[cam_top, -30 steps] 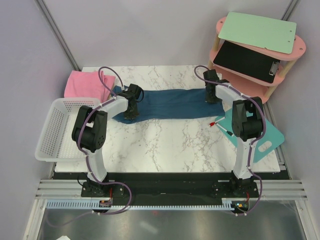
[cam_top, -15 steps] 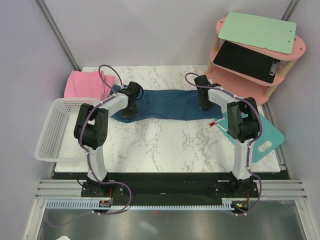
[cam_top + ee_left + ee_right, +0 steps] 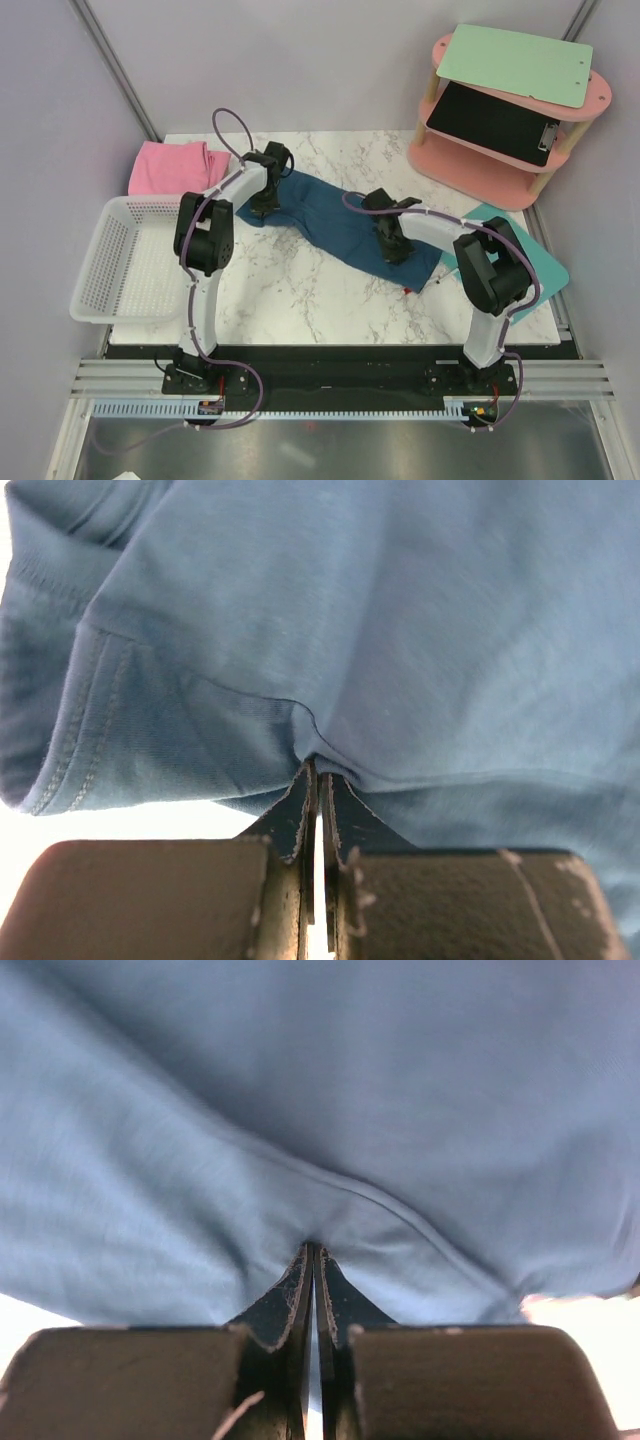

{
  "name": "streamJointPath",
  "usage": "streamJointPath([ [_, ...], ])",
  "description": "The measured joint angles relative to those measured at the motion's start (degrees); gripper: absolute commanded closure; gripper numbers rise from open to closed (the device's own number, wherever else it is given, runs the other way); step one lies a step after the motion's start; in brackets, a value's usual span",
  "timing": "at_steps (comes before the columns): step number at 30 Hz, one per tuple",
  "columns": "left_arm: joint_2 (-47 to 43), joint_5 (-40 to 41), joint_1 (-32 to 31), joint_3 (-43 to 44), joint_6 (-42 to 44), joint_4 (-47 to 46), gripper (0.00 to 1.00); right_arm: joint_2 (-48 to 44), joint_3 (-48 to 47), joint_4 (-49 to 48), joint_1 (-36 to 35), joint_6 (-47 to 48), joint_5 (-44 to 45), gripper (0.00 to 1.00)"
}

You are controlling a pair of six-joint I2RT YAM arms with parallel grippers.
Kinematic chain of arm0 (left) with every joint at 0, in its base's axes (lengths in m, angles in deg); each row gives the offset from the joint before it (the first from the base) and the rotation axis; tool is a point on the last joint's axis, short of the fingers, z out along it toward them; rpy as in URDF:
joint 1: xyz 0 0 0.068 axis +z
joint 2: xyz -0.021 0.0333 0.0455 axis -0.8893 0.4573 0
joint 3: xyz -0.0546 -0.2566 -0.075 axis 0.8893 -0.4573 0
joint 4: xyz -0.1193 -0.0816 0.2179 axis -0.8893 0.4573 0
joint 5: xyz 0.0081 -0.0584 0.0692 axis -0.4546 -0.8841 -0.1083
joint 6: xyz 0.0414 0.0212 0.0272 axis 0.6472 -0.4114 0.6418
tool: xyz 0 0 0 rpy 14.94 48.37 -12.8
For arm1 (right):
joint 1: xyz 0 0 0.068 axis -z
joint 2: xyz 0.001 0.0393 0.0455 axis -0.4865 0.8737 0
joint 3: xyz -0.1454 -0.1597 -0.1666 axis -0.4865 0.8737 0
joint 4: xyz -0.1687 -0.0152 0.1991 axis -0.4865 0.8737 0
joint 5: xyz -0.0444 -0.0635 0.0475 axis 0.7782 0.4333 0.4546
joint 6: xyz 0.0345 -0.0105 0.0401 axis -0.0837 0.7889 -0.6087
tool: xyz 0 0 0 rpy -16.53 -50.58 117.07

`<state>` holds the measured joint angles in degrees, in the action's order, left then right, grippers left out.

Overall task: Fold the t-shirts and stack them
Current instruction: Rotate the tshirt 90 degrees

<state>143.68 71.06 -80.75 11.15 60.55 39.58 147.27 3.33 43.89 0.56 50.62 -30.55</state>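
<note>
Blue t-shirt (image 3: 325, 215) lies stretched as a narrow diagonal band across the marble table (image 3: 290, 295), running from far-left to near-right and bunched lengthwise. L gripper (image 3: 262, 203) is clamped on the far-left end. Its wrist cam shows both fingers (image 3: 285, 825) pressed together w/ a pucker of blue cloth pinched at the tips, and a double-stitched sleeve hem to the left. R gripper (image 3: 393, 250) is pressed shut against the near-right end. Its cam shows the closed fingertips pressing on the cloth, no fabric pinched between them. That end sits just beside the turquoise mat (image 3: 535, 265). Pink t-shirt (image 3: 168, 167) sits folded at the far-left corner, just behind the white basket (image 3: 100, 275) and near the blue shirt's far end; can't tell if they touch. Pink shelf (image 3: 500, 172) at far right holds a green clipboard (image 3: 515, 62) on top and a black clipboard (image 3: 495, 122) below.
</note>
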Motion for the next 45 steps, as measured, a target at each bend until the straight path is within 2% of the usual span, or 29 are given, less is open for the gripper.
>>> streamJointPath([
  [8, 13.86, 2.80, 0.00, 23.91, 4.24, 8.52, 0.98, -5.57, 5.86, 4.04, -11.69, -2.36, -9.90, 0.91],
  [12, 15.63, 2.14, 0.00, 28.30, 4.68, 8.87, 0.98, -6.21, 5.88, 2.93, -13.62, -3.10, -12.50, 0.91],
  [14, 13.70, 1.53, 0.00, 25.46, 4.70, 6.93, 0.98, -6.21, 5.86, 1.57, -13.42, -3.30, -12.63, 0.91],
  [18, 1.95, -1.88, -0.35, 9.46, 4.70, 0.70, 0.97, -6.32, 3.76, -1.53, -13.07, -3.50, -11.72, 0.91],
  [22, -12.46, -6.67, -1.90, -1.95, 4.57, -3.82, 0.96, -6.03, -2.58, -4.39, -12.22, -3.43, -10.88, 0.91],
  [26, -23.87, -9.94, -6.10, -8.79, 3.69, -8.50, 0.96, -3.67, -10.67, -7.65, -9.86, -3.32, -11.26, 0.91],
  [29, -27.28, -10.40, -8.92, -13.07, 2.49, -10.34, 0.95, -1.40, -13.64, -9.31, -8.11, -3.15, -11.82, 0.91],
  [33, -25.92, -8.68, -10.34, -15.26, 1.79, -8.87, 0.94, 1.77, -15.08, -9.66, -6.91, -2.75, -12.09, 0.91],
  [34, -25.11, -7.61, -10.10, -15.21, 1.68, -8.09, 0.91, 2.45, -15.28, -9.62, -6.80, -2.67, -12.26, 0.91],
  [35, -23.98, -6.27, -9.62, -15.04, 1.46, -6.82, 0.84, 3.39, -15.69, -9.53, -6.67, -2.54, -12.63, 0.91],
  [36, -23.26, -5.55, -9.27, -14.88, 1.31, -5.81, 0.67, 3.93, -15.96, -9.55, -6.49, -2.51, -12.83, 0.91],
  [37, -22.25, -4.57, -8.79, -14.84, 0.81, -4.46, 0.40, 4.61, -16.37, -9.49, -6.40, -2.47, -13.14, 0.91],
  [40, -21.53, -2.97, -7.98, -15.76, -0.50, -2.03, 0.16, 5.66, -17.27, -9.42, -6.14, -2.23, -13.64, 0.91],
  [43, -22.03, -0.98, -7.54, -17.79, -1.99, -0.52, 0.12, 6.73, -19.17, -9.27, -5.75, -2.01, -14.27, 0.91],
  [44, -22.16, -0.57, -7.56, -18.23, -2.10, -0.28, 0.12, 7.04, -19.80, -9.29, -5.70, -1.92, -14.49, 0.91],
  [45, -22.38, -0.26, -7.56, -18.75, -2.19, 0.02, 0.17, 7.65, -20.72, -9.38, -5.62, -1.84, -14.78, 0.91],
])
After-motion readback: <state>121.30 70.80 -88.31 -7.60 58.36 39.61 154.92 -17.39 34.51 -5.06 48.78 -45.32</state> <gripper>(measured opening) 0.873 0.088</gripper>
